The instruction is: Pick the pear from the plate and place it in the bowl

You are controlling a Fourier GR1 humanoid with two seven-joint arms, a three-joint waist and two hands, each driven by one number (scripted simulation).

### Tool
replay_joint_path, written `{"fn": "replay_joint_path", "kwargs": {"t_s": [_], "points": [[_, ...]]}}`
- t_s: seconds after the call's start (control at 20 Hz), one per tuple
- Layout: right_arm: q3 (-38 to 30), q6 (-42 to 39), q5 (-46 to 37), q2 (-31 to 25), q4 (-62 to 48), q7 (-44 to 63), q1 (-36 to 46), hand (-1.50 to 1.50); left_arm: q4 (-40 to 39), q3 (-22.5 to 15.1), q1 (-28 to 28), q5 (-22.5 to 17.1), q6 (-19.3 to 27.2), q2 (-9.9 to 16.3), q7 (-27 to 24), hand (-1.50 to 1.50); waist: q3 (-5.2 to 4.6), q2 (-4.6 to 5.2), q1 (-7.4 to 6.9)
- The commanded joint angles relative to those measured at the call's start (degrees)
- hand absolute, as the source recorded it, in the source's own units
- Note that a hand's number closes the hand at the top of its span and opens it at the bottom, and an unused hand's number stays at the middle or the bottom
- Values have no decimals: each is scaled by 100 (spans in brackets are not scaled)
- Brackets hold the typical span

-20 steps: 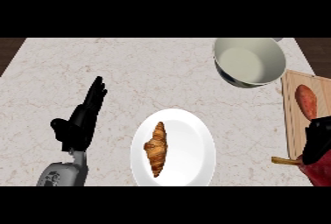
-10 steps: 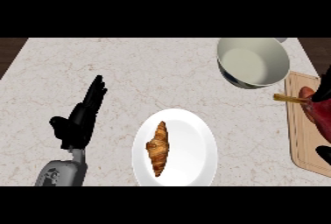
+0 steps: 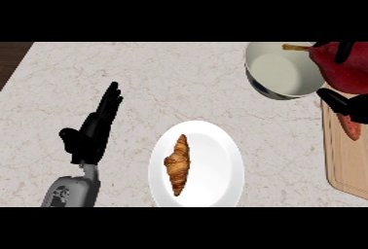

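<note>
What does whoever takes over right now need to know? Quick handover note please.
Right hand: shut on the red pear, holding it at the right rim of the bowl, stem pointing over the bowl.
Left hand: open, resting at the left of the counter, fingers up.
Plate: holds only a croissant; the pear is off it.
Cutting board at the right edge, with a reddish item partly hidden behind the right hand.
Done: pear picked and carried to the bowl.
Left: bring it over the bowl's middle, lower, release.

head view | from the robot's head, steeply down | counter (image 3: 179, 82) fills frame | single view
</note>
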State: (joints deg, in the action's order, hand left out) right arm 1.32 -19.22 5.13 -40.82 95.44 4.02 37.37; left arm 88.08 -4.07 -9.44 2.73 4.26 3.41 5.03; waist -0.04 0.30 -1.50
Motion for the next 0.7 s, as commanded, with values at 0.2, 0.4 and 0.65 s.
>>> {"fn": "replay_joint_path", "kwargs": {"t_s": [0.2, 0.4, 0.65], "points": [[558, 604, -2001, 393, -2328, -1526, 811, 150, 275, -18, 348, -73, -190, 94, -120, 0, 4, 23, -99], [590, 1005, -2439, 888, -3693, -1833, 1561, 150, -45, 71, -142, 6, -15, -5, 79, 0, 4, 36, -76], [599, 1582, -3079, 1074, -5226, -2853, 1773, 150, -8, 37, 54, 9, -98, 8, -110, 0, 6, 39, -86]]}}
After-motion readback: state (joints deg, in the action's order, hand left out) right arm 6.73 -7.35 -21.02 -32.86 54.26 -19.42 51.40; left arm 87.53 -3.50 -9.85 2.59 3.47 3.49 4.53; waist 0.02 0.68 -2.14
